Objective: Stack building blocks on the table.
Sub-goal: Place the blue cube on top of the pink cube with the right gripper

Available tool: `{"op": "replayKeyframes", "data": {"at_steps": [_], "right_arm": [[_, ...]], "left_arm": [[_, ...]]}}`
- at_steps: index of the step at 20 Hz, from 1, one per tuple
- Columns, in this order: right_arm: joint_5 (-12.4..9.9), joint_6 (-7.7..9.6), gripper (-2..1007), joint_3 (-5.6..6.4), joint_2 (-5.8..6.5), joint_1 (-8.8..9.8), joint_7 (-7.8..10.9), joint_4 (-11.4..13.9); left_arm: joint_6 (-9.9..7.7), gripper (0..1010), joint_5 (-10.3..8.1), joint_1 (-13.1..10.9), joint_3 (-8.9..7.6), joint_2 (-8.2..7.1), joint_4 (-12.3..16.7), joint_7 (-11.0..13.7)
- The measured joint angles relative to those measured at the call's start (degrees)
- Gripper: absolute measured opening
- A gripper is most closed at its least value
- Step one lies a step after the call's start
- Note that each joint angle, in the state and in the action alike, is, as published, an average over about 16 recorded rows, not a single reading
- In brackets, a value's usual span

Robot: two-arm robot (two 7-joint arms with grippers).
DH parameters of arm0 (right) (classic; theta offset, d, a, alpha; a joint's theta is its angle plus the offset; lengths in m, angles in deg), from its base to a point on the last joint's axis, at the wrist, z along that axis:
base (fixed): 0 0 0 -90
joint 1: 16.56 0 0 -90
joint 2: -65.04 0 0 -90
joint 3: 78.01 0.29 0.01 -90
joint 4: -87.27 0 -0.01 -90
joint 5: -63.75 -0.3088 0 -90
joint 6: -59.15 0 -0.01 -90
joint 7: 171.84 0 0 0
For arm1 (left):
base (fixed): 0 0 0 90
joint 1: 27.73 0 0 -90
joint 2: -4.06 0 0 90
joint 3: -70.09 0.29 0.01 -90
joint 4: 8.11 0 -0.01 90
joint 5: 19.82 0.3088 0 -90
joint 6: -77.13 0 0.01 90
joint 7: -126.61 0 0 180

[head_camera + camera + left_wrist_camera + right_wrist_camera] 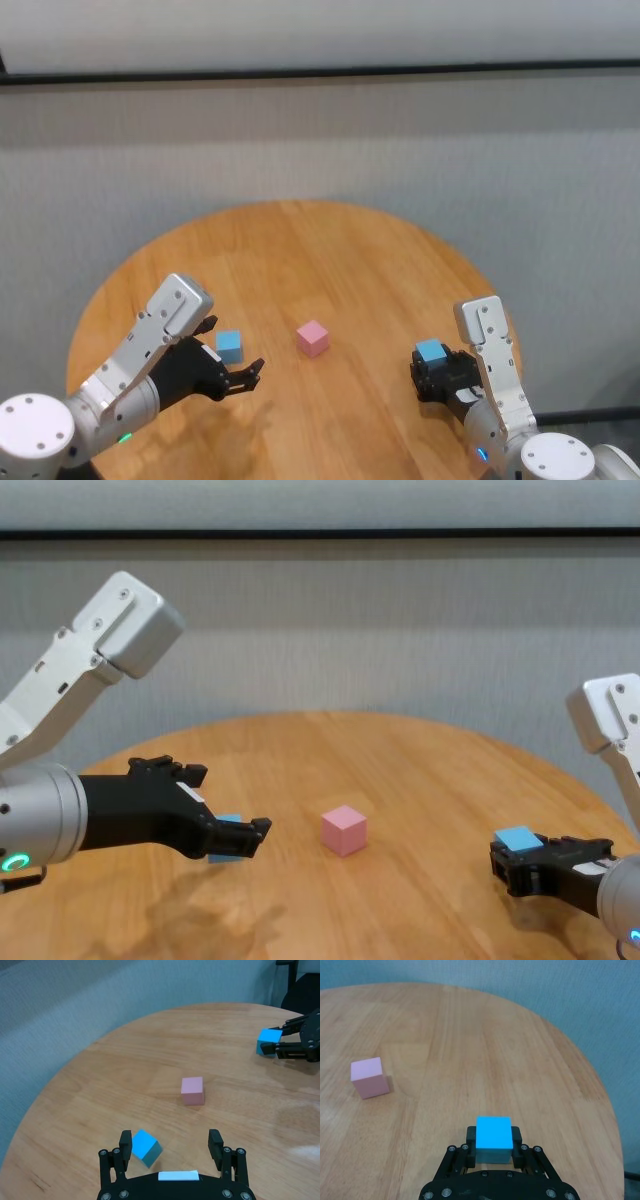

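Note:
A pale pink block (313, 338) sits alone at the middle of the round wooden table (300, 250); it also shows in the chest view (344, 830). One light blue block (229, 346) rests on the table to its left. My left gripper (235, 350) is open, with its fingers higher than that block; in the left wrist view the block (145, 1147) lies close to one finger (125, 1144). My right gripper (432, 366) is shut on the second light blue block (494, 1139), low over the table's right side, apart from the pink block (368, 1077).
A grey wall with a dark rail (320, 72) rises behind the table. The table's right edge (600, 1105) runs close to the right gripper. A black chair (305, 985) stands beyond the table's right side.

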Motion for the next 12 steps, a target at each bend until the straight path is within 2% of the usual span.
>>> {"op": "replayKeyframes", "data": {"at_steps": [8, 12], "right_arm": [[0.9, 0.02, 372, 0.74, -0.44, 0.24, 0.7, 0.2], [2.2, -0.76, 370, 0.35, -0.1, -0.02, 1.68, 0.4]], "left_arm": [[0.0, 1000, 0.0, 0.0, 0.0, 0.0, 0.0, 0.0], [0.0, 1000, 0.0, 0.0, 0.0, 0.0, 0.0, 0.0]]}}
